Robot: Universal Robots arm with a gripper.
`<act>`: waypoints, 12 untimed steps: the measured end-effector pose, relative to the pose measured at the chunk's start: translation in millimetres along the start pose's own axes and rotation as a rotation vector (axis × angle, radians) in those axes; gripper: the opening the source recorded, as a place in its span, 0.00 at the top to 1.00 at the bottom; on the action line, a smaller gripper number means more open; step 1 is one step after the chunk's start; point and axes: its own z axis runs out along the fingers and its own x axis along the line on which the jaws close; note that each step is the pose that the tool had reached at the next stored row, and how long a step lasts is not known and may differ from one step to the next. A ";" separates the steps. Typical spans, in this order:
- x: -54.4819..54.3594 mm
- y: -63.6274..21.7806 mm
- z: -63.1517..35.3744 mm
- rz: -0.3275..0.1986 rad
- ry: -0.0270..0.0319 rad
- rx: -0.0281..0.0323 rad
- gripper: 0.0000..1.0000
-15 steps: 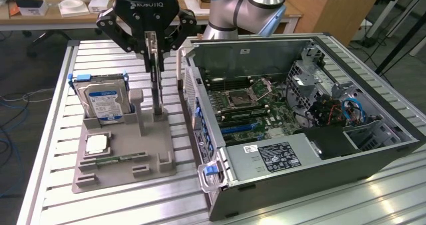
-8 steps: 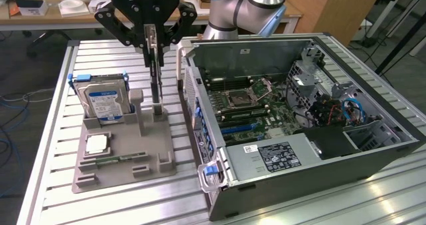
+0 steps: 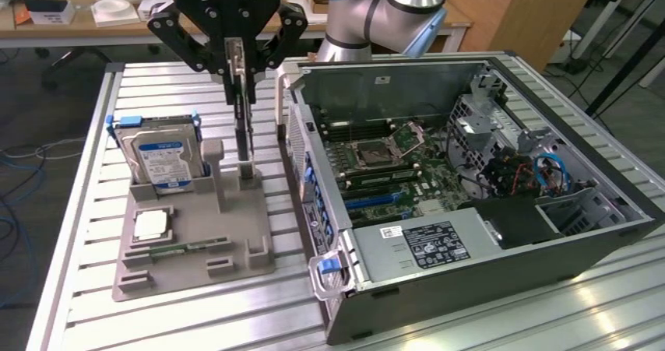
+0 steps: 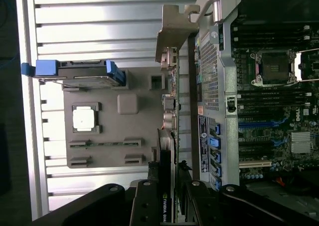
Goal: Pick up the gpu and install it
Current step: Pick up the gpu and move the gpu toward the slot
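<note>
Black gpu (image 3: 244,125): upright, edge-on, gripped at upper edge by closed gripper (image 3: 241,75) jaws; lower end at grey holder (image 3: 187,277) slot, just beside open computer case (image 3: 499,289). Grasp made; lift-out unclear; seating in case outstanding.

Robotics lab: slotted aluminium table (image 3: 187,320), open computer case (image 3: 499,277), cluttered wooden bench (image 3: 62,30) behind, floor cables (image 3: 31,152).
</note>
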 end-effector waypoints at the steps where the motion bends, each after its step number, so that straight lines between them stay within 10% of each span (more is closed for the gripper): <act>1: 0.0 0.0 0.0 0.000 0.0000 0.0000 0.74; 12: -8.2 0.6 0.2 0.000 0.0000 0.0000 0.74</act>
